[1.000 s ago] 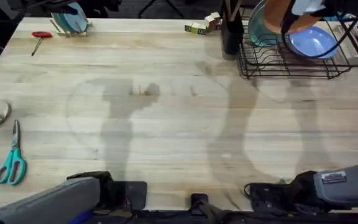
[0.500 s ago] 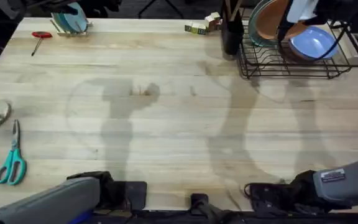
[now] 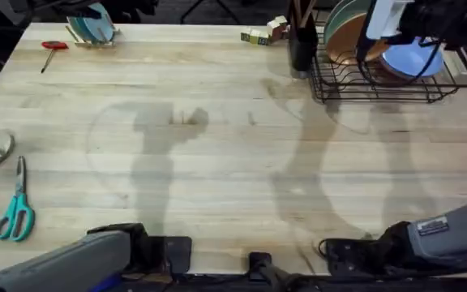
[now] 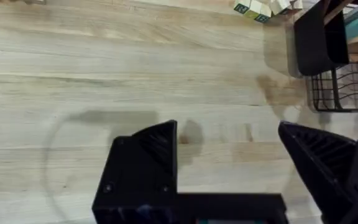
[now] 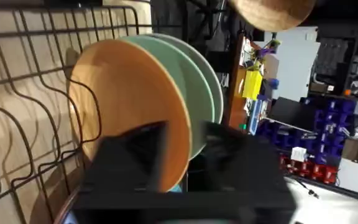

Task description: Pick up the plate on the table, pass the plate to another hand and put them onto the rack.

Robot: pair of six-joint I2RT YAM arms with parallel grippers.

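Right wrist view: plate (image 5: 126, 106) upright in rack (image 5: 23, 93), beside teal plates.
Right gripper (image 5: 179, 155): grasping plate rim.
Left: release remaining.

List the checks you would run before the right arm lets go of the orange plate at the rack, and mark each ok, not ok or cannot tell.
1. Plate is inside the rack: ok, it stands on edge among the wires.
2. Plate is seated in a slot: cannot tell, its lower edge is hidden.
3. Right end effector grips the plate: ok, its fingers straddle the rim.
4. Neighbours leave room: ok, a teal plate stands right behind; whether they touch, cannot tell.
5. Left end effector is out of the way: ok, open over bare table.
6. Blue bowl blocks withdrawal: cannot tell.
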